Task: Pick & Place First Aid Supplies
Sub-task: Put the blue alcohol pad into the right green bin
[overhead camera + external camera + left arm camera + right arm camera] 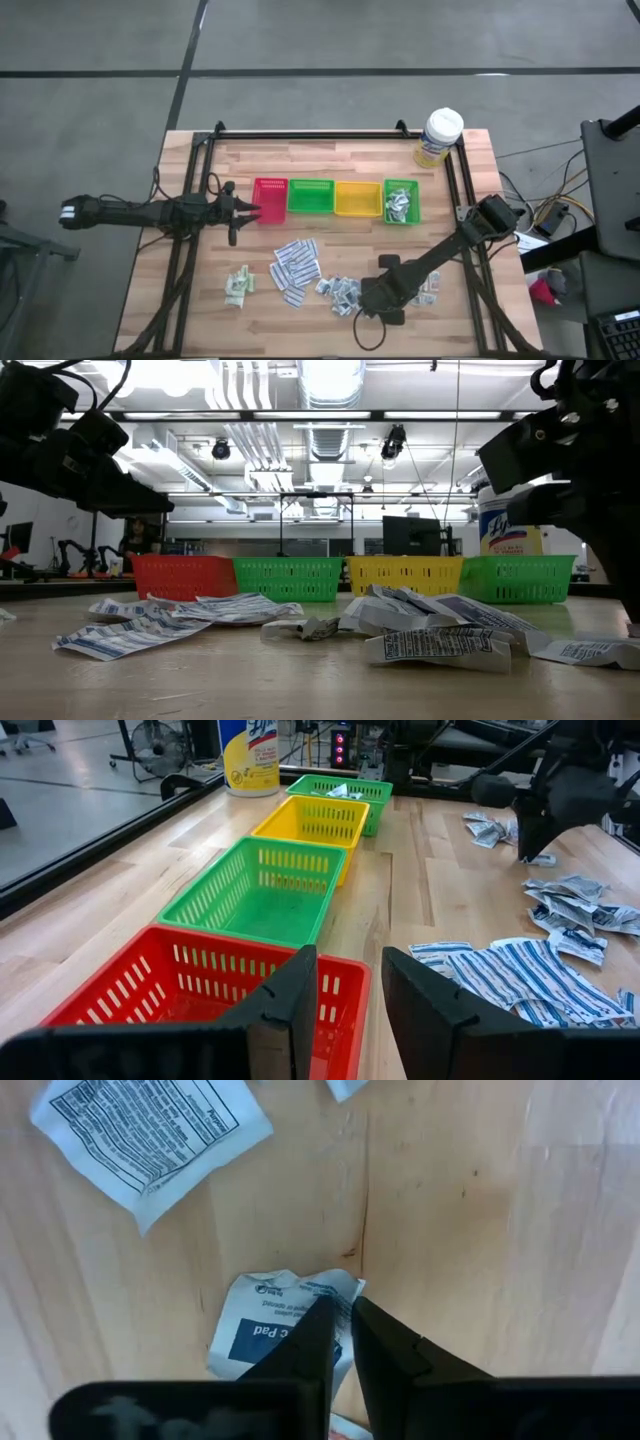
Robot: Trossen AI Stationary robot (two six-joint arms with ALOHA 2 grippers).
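My right gripper (340, 1342) pinches a crumpled packet (262, 1328) on the counter (470, 1220) near its front edge, bare wood beside it. My left gripper (345, 995) hovers half open over the red tray (150, 982).

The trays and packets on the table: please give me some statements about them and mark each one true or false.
1. The red tray is at the left end of the row. True.
2. The yellow tray holds packets. False: it looks empty; the right-hand green tray holds some.
3. The right gripper pinches a packet on the table. True.
4. The left gripper holds a packet. False: it is open and empty, near the red tray.
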